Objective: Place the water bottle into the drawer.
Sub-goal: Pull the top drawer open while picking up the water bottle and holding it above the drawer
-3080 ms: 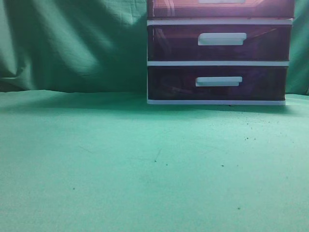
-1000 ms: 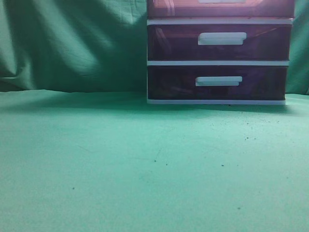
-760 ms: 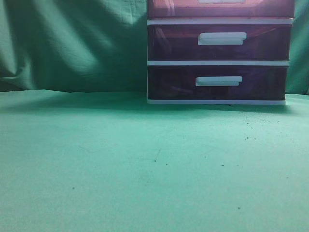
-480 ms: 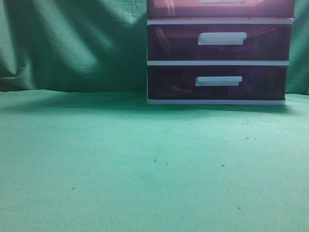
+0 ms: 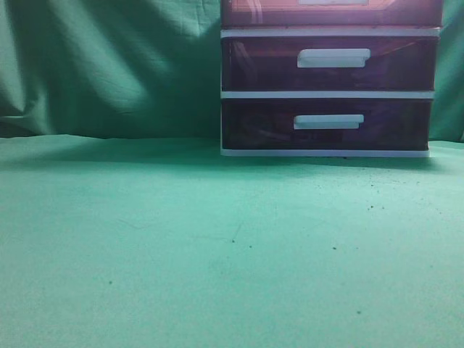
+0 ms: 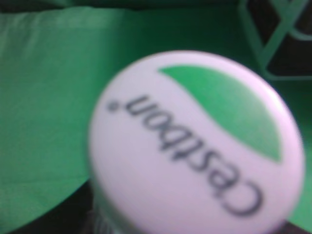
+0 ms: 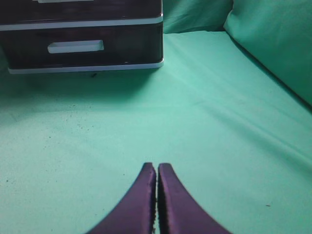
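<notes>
1. Since the bottle [image 6: 195, 146] fills the left wrist view cap-on, its long axis runs toward that camera; the left jaws are hidden, so their state cannot be told.
2. Right jaws [image 7: 156, 195] are pressed together, empty, over the surface [image 7: 219, 122] before the unit [image 7: 83, 44].
3. Beyond, atop the unit, the drawer [image 5: 254, 13] looks closed.

**Cloth and Plastic on a Green Set**

Matt green cloth covers the worktop [image 5: 181, 261], lightly creased and flecked with dark specks; the same fabric hangs in soft folds as a backdrop [image 5: 109, 65]. The drawer [image 5: 330, 13] is reddish translucent plastic with a glossy sheen, set in the unit's smooth white plastic frame [image 5: 330, 94] above two darker purple drawers [image 5: 261, 69]. The water bottle [image 6: 195, 146] shows a smooth white plastic cap with printed lettering. The right tool [image 7: 156, 195] has smooth, dark purple fingers of faint sheen.
</notes>
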Robot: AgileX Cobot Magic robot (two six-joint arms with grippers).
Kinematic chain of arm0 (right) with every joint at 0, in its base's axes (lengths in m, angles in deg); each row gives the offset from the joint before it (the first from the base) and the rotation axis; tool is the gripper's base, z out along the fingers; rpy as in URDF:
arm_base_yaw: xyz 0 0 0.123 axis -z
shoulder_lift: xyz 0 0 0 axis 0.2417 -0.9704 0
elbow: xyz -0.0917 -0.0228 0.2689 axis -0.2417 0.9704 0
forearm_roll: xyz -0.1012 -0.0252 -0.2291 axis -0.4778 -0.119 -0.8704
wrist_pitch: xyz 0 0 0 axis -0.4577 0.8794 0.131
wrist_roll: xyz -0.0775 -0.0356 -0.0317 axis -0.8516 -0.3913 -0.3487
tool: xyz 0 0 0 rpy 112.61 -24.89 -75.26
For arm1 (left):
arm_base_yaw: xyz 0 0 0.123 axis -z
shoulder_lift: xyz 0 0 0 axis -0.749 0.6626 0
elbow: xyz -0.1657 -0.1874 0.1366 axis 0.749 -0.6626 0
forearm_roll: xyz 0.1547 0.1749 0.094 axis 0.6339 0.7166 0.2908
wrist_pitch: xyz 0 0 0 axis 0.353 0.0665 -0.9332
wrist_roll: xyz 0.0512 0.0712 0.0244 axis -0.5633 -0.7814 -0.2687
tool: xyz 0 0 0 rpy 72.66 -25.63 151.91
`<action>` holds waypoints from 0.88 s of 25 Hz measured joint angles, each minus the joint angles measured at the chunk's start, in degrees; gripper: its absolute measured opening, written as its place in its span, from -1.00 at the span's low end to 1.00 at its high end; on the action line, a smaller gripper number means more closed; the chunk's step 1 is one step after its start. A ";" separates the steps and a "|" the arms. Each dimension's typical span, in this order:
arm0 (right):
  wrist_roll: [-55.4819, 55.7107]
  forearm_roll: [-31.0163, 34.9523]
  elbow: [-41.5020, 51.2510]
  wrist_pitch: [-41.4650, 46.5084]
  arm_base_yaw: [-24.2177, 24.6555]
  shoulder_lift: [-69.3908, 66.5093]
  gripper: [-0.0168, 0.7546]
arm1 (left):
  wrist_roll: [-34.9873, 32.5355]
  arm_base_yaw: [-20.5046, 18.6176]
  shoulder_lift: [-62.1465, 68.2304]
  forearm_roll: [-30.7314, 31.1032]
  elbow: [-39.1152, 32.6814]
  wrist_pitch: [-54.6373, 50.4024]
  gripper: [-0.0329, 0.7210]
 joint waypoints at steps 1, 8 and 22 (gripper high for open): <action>0.00 0.00 0.00 0.00 0.00 0.00 -0.96 | -0.10 1.59 -2.01 0.00 1.51 -2.73 -0.13; 1.60 -0.03 0.26 -22.70 0.00 0.00 -0.96 | -2.85 10.90 -13.55 -0.15 8.62 -13.34 -0.13; -12.43 -0.03 -25.96 -5.45 0.00 -19.34 -0.96 | -2.97 15.91 -19.77 -1.42 8.71 -22.61 -0.13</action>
